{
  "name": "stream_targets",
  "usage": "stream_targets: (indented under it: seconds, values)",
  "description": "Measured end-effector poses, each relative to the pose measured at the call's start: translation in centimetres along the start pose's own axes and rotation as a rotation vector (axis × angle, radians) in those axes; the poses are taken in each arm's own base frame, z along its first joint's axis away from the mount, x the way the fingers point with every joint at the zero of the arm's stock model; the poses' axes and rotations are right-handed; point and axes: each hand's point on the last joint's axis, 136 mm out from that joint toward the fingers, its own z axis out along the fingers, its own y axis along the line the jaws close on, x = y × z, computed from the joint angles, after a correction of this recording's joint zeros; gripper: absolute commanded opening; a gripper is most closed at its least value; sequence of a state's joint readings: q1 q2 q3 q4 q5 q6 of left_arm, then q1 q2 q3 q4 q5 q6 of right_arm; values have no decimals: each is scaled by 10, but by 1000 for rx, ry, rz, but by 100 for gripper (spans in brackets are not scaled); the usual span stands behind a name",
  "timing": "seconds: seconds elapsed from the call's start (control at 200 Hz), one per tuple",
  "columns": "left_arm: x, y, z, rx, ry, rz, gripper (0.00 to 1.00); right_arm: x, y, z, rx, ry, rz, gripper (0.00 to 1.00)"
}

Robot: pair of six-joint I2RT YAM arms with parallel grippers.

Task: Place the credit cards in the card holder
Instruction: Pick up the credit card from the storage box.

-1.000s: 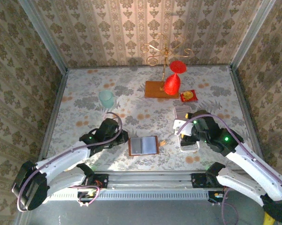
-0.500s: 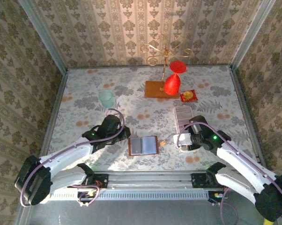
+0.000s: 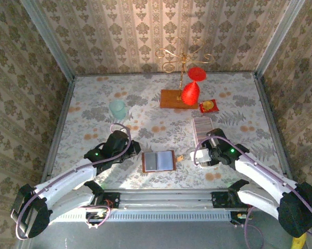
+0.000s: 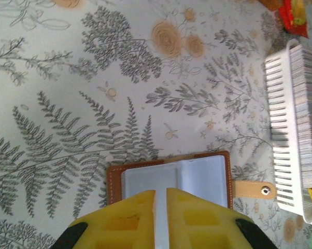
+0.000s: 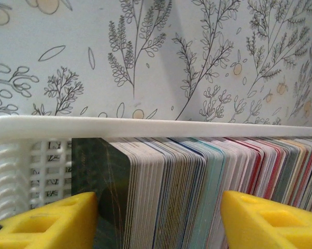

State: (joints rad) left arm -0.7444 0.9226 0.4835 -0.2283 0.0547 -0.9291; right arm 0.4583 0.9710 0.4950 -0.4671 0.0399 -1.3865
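The card holder (image 3: 158, 161) (image 4: 197, 176) lies open on the floral tabletop, orange-brown with grey pockets facing up. My left gripper (image 3: 139, 154) (image 4: 160, 194) sits over its near left edge, the yellow fingers almost together with only a thin slit between them and nothing visibly pinched. The credit cards (image 3: 202, 124) (image 5: 197, 181) stand on edge as a packed row in a white tray (image 3: 194, 130) (image 5: 145, 127). My right gripper (image 3: 203, 155) (image 5: 158, 202) is open and straddles a thick bunch at the row's near end. Its left finger rests against the dark green front card (image 5: 101, 176).
A wooden stand base (image 3: 172, 98) with gold hooks and red ornaments sits at the back centre. Beside it lies a red-and-yellow packet (image 3: 208, 106) (image 4: 293, 15). A pale teal cup (image 3: 117, 109) stands at the back left. Patterned walls close in three sides.
My right gripper has come down to the near end of the tray, and its jaws have narrowed around the cards. My left gripper has closed slightly and stays at the card holder's edge.
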Motion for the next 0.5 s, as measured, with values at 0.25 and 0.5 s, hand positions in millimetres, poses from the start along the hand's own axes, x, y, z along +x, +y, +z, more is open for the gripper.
stream_targets:
  seconds: [0.25, 0.5]
  values:
    - [4, 2, 0, -10, 13, -15, 9, 2, 6, -3, 15, -4, -3, 37]
    - [10, -1, 0, -7, 27, 0, 8, 0, 6, -6, 18, -13, -2, 22]
